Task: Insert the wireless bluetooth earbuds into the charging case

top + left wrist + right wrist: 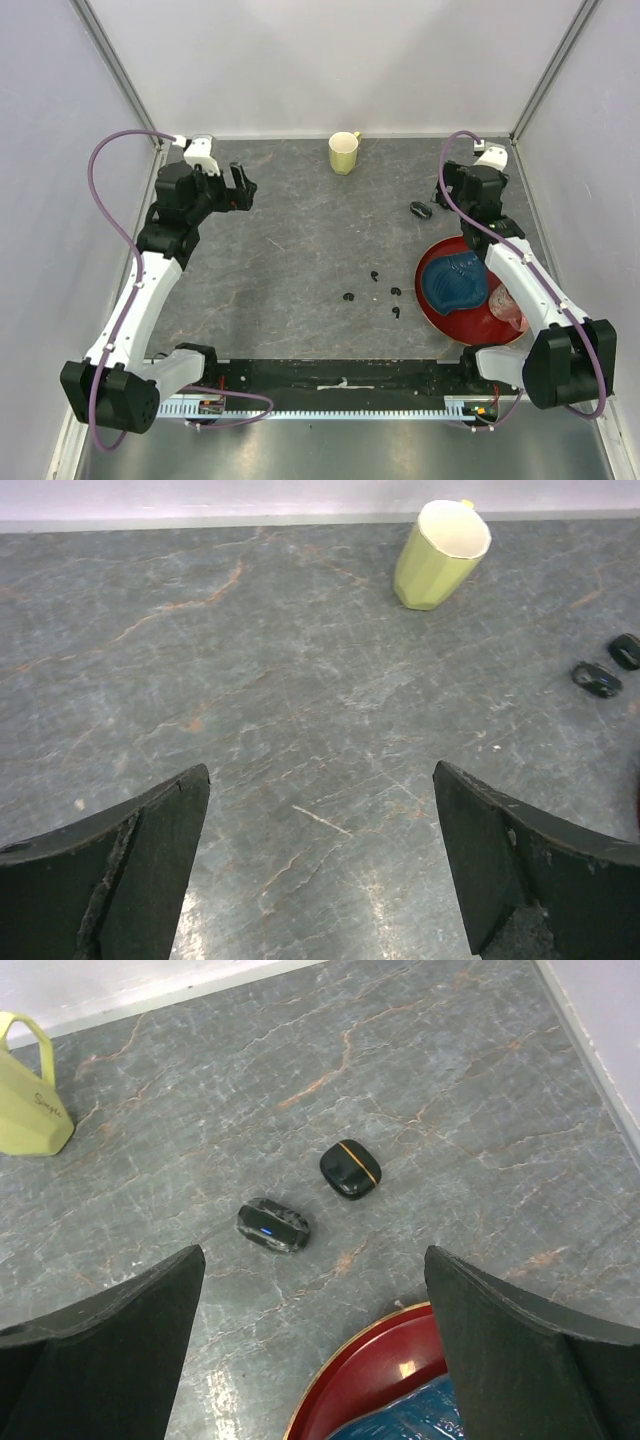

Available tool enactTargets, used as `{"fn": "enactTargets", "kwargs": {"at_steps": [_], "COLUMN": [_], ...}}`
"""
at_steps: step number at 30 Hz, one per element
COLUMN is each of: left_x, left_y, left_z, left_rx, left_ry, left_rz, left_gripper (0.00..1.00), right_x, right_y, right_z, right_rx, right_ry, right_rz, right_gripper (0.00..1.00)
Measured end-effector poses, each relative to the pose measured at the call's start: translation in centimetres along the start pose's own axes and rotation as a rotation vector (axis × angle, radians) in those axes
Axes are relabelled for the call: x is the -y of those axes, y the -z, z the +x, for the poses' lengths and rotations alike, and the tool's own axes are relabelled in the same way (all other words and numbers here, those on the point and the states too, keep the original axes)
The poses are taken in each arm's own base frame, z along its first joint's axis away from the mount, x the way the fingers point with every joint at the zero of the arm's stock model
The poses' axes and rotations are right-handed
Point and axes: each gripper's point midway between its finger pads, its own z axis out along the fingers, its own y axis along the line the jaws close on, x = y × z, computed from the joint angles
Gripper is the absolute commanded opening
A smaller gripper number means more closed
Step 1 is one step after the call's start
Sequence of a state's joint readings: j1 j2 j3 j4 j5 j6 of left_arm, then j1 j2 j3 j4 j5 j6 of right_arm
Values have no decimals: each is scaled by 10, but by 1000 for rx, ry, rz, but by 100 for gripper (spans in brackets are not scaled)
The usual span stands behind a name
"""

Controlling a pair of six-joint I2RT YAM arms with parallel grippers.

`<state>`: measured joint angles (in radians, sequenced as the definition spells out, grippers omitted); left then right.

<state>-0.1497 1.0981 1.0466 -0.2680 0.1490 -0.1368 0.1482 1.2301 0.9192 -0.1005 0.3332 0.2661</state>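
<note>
Four tiny black curled earbuds lie loose on the grey table near the middle front: one [374, 275], one [348, 297], one [396, 292] and one [397, 312]. The charging case [273, 1225], a glossy black pod with a small blue light, lies at the back right [420, 210]. A second black pod [350, 1168] with a gold line lies just beyond it. Both pods show far right in the left wrist view [597, 679]. My right gripper [312, 1252] is open and empty, hovering just short of the case [443, 190]. My left gripper [245, 187] is open and empty at the back left [320, 770].
A yellow-green mug [343, 153] stands at the back centre. A red plate [432, 300] at the front right holds a blue crumpled object [455, 283] and a pink cup [505, 305]. Its rim shows under my right gripper [350, 1380]. Walls enclose the table.
</note>
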Motion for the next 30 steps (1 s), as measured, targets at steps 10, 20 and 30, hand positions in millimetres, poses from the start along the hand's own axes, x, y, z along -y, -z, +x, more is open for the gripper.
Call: {"fn": "enactTargets", "kwargs": {"at_steps": [10, 20, 30], "left_x": [-42, -24, -5], "left_y": [15, 14, 13], "left_z": [9, 25, 30], "left_rx": [13, -43, -68], "left_ry": [59, 70, 76], "left_rz": [-253, -153, -44], "left_gripper": [99, 99, 98], "right_x": [-7, -20, -5], "right_y": [7, -1, -37], "right_z": [-5, -14, 33], "right_rx": [4, -40, -256], "right_ry": [9, 34, 31], "right_rz": [-48, -82, -84], "right_gripper": [98, 91, 72]}}
